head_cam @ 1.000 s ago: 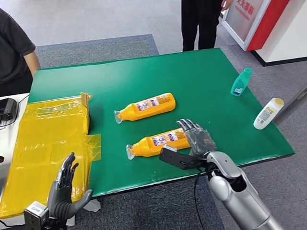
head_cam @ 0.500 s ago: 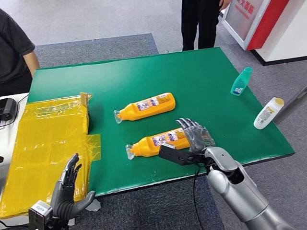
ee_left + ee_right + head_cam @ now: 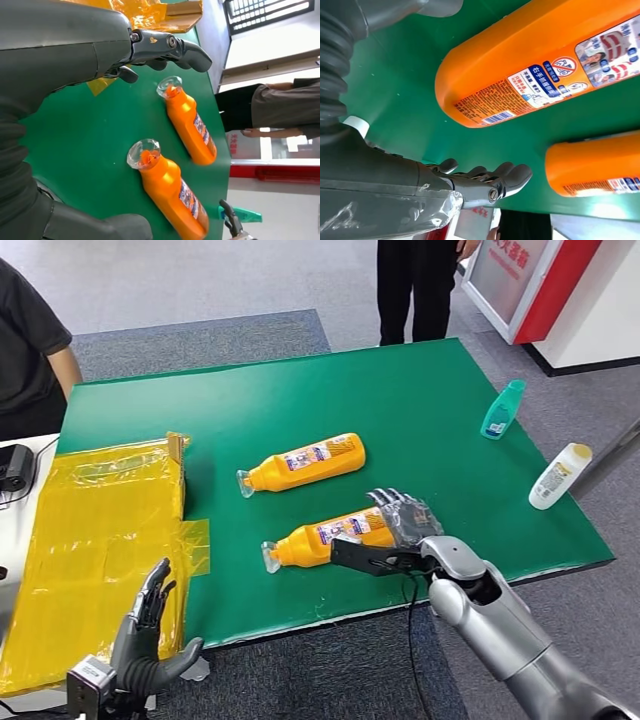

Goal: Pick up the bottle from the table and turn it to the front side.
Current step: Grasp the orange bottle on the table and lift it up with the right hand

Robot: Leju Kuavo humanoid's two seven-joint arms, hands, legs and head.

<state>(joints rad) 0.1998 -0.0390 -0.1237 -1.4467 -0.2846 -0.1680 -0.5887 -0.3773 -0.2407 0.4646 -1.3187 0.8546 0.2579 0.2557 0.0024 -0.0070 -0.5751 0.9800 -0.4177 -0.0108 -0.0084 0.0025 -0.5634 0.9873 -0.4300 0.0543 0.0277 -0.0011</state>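
Two orange bottles lie on their sides on the green table (image 3: 423, 410), clear caps toward my left. The near bottle (image 3: 328, 536) (image 3: 170, 192) (image 3: 542, 65) has its label side up. The far bottle (image 3: 306, 462) (image 3: 190, 127) (image 3: 595, 165) lies behind it. My right hand (image 3: 404, 525) (image 3: 482, 182) sits open at the near bottle's base end, fingers spread beside it, holding nothing. My left hand (image 3: 147, 635) (image 3: 113, 45) hovers open off the table's front left edge, fingers up, empty.
A yellow plastic-wrapped box (image 3: 90, 540) covers the table's left part. A teal bottle (image 3: 503, 410) and a white bottle (image 3: 558, 476) stand at the right edge. One person (image 3: 30, 340) sits at the left, another (image 3: 419, 285) stands behind the table. A red-and-white stand (image 3: 551, 290) is at the back right.
My right hand has edged left and closer to the near bottle's base. My left hand has drifted slightly right and lower. Both bottles lie where they were.
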